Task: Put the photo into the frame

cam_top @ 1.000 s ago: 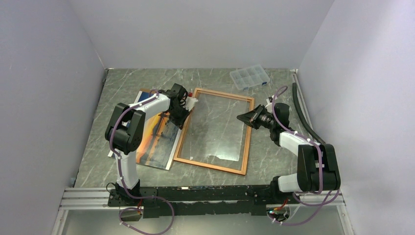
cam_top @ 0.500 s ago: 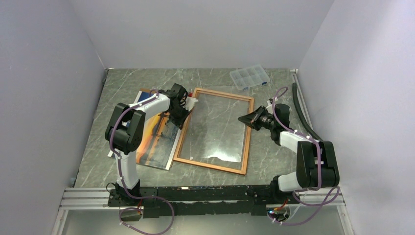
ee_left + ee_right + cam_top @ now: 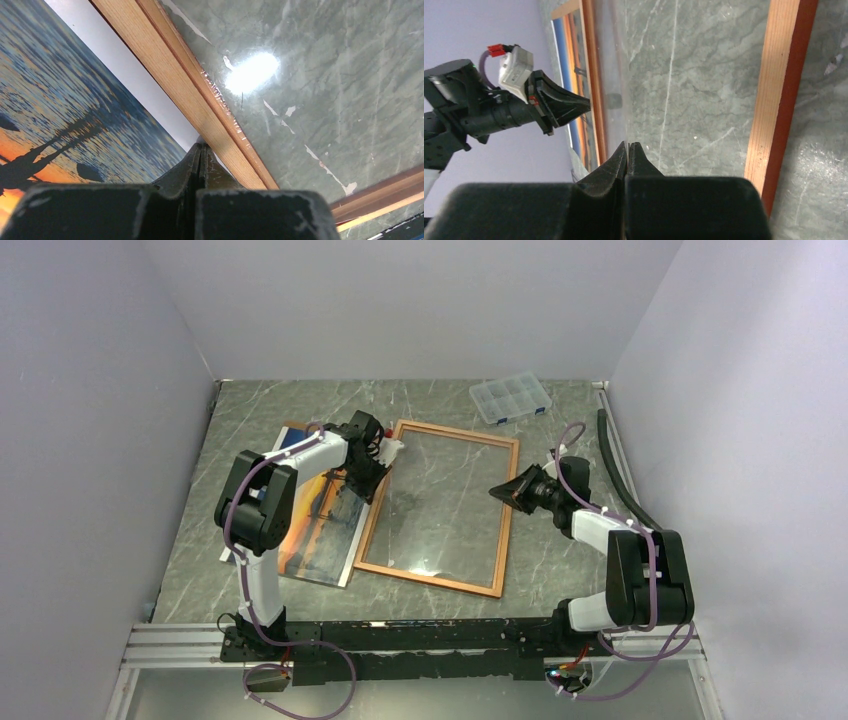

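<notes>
Evidently working across the grey marbled table, with the frame lying flat over its middle, the stone visible through its pane and nothing inside as yet. Finding the photo picture side up just left of it, white margin running along the frame's left rail, touching that rail or slipping under it, not telling which from these views. Reading the step as lowering the clear pane into the frame. Keeping the left gripper pinched fully together on nothing, tip sitting right at the seam between margin and rail. Probably needing to be parting those jaws before any grasp, and to be easing one finger under the paper rather than scraping across the glossy face. Holding the right gripper likewise pressed closed, but on the edge of the pane, low just inside the right rail, contact not being clear. Likely serving best by lowering the pane it holds into the frame. Watching for the thin photo bending or creasing, and for a fingertip catching on the wooden lip.
</notes>
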You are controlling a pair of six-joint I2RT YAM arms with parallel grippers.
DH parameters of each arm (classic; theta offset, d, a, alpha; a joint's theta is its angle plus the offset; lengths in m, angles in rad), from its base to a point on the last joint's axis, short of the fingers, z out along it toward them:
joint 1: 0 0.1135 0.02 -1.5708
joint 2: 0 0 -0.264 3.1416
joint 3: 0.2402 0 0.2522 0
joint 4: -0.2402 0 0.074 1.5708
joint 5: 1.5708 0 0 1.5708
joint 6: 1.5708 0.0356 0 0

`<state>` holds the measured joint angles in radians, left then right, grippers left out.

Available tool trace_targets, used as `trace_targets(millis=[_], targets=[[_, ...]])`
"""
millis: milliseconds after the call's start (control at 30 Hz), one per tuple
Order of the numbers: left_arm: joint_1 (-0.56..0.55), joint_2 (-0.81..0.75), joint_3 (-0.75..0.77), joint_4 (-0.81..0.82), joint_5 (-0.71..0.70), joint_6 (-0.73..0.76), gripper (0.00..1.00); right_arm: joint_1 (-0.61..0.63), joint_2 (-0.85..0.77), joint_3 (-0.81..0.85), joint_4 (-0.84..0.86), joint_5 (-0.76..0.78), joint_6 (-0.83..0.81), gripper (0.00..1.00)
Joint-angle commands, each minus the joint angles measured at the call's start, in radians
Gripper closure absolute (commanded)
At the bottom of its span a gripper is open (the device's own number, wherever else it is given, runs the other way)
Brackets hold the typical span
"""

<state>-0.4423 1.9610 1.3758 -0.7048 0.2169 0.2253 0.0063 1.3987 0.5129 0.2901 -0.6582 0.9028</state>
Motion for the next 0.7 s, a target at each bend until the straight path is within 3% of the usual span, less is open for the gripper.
trace_targets(millis=[0, 667], targets=[[-0.025, 0.014, 0.004, 0.027, 0.065, 0.003, 0.97, 0.02, -0.002, -0.009, -0.01, -0.021, -0.019, 1.0], [-0.027, 0.025, 0.018, 0.024, 0.071, 0.0, 0.97, 0.022, -0.13, -0.06, 0.122, -0.03, 0.025, 1.0]])
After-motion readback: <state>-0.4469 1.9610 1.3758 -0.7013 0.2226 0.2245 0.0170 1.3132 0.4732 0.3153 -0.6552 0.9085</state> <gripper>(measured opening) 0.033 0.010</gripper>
